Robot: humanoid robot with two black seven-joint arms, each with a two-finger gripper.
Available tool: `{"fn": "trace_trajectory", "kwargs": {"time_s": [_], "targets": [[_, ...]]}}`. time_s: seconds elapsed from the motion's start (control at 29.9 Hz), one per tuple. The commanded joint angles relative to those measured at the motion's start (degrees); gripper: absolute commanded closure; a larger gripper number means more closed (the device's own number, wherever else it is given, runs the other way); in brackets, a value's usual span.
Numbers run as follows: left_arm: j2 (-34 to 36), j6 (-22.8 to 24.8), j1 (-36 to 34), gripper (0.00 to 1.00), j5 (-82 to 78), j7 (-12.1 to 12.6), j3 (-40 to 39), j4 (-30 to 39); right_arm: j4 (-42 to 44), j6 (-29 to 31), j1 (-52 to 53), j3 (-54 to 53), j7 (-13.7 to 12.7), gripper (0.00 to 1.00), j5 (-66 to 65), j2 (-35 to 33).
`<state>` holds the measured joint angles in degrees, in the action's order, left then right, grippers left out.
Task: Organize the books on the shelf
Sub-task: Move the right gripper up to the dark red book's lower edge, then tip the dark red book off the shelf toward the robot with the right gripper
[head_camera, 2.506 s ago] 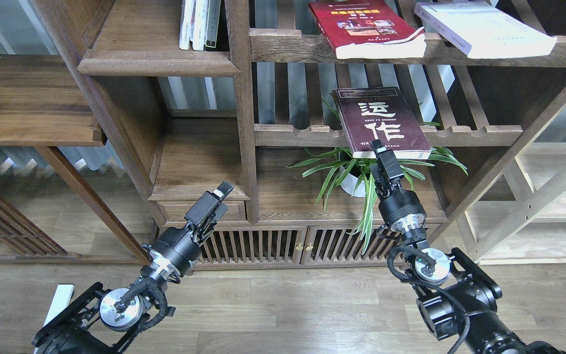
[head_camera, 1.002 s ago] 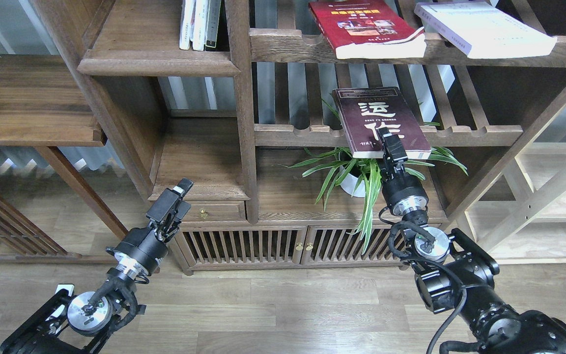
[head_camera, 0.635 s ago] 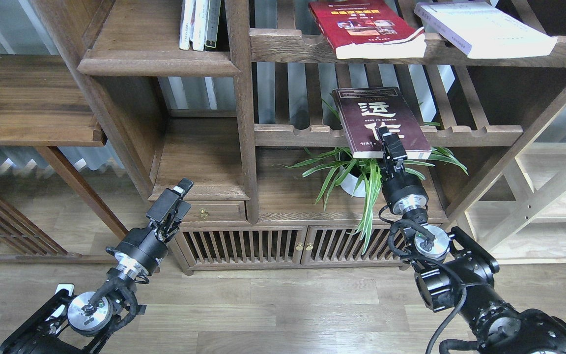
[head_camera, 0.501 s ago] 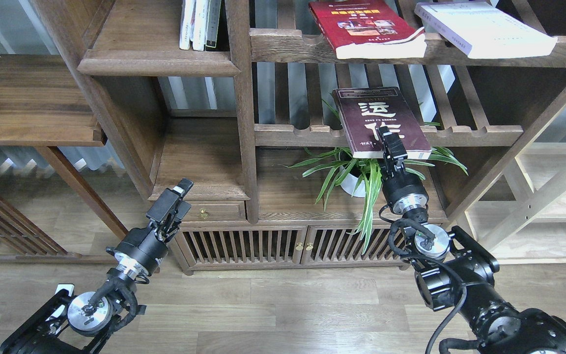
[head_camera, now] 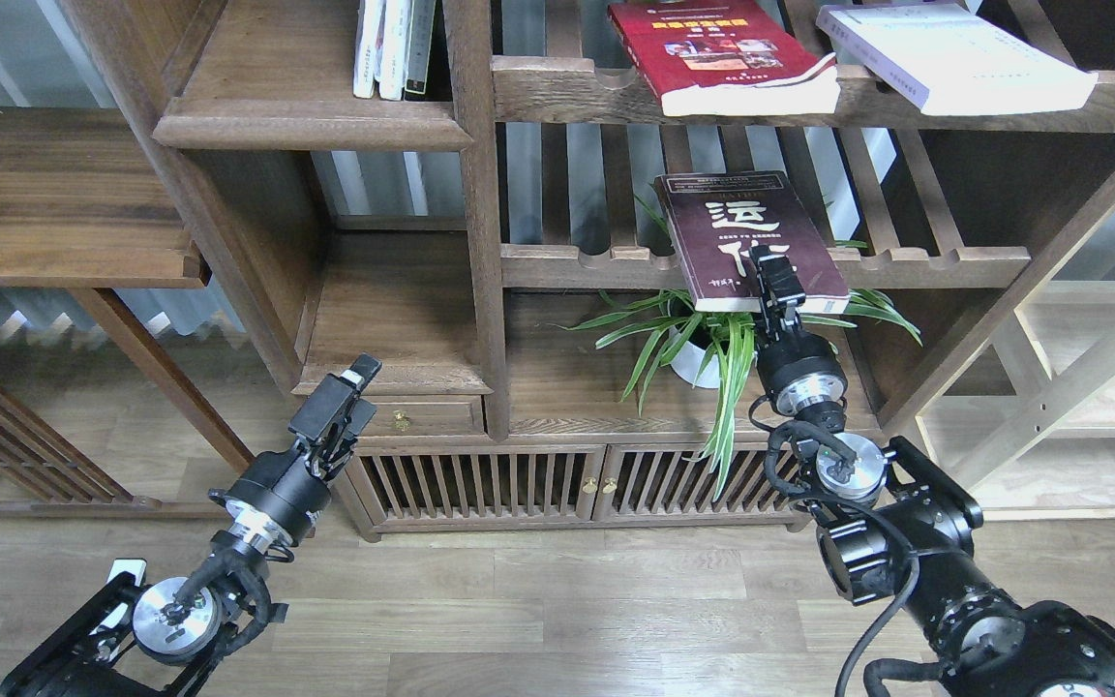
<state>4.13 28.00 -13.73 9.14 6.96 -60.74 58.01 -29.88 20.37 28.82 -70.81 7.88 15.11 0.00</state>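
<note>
The dark maroon book [head_camera: 727,218] with big white characters lies flat on the middle slatted rack, its near edge overhanging the rail. My right gripper [head_camera: 772,269] reaches forward to that near edge. One finger lies over the cover's lower part; the other is hidden, so its grip is unclear. The bright red book [head_camera: 712,48] and the white book [head_camera: 954,53] lie flat on the upper slatted rack. The solid shelf [head_camera: 311,124] is at upper left. My left gripper [head_camera: 352,379] hangs low at the left, holding nothing, its fingers too dark to separate.
Thin white and dark-spined books [head_camera: 393,48] stand at the shelf's right end. A lower solid board [head_camera: 393,373] sits under it, above a drawer. A potted spider plant [head_camera: 712,339] stands right under the maroon book. A pale wood unit [head_camera: 1080,387] is at the right.
My left arm dropped back and to the left, away from the lower board. My right gripper moved forward at the maroon book's near edge to overlap more of its cover. The books have not moved.
</note>
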Motion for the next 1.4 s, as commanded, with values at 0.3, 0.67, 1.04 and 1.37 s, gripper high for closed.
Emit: {"fn": "trace_trajectory", "kwargs": {"time_s": [0.3,0.67,1.04,1.37], "targets": [[0.0,0.0,-0.1,0.01,0.0,0.1,-0.1,-0.1,-0.6,0.6,-0.5,0.9,1.4,0.62,-0.3,0.0],[0.0,0.0,-0.1,0.01,0.1,0.0,0.0,-0.1,-0.5,2.6,-1.2,4.0,2.3,0.93,-1.2,0.0],[-0.1,0.0,-0.1,0.01,0.0,0.0,0.2,-0.1,-0.7,6.9,-1.0,3.4,3.1,0.96,-1.1,0.0],[-0.1,0.0,-0.9,0.01,0.0,0.2,0.5,0.3,-4.7,7.6,-3.4,4.2,2.9,0.96,-0.7,0.0]]}}
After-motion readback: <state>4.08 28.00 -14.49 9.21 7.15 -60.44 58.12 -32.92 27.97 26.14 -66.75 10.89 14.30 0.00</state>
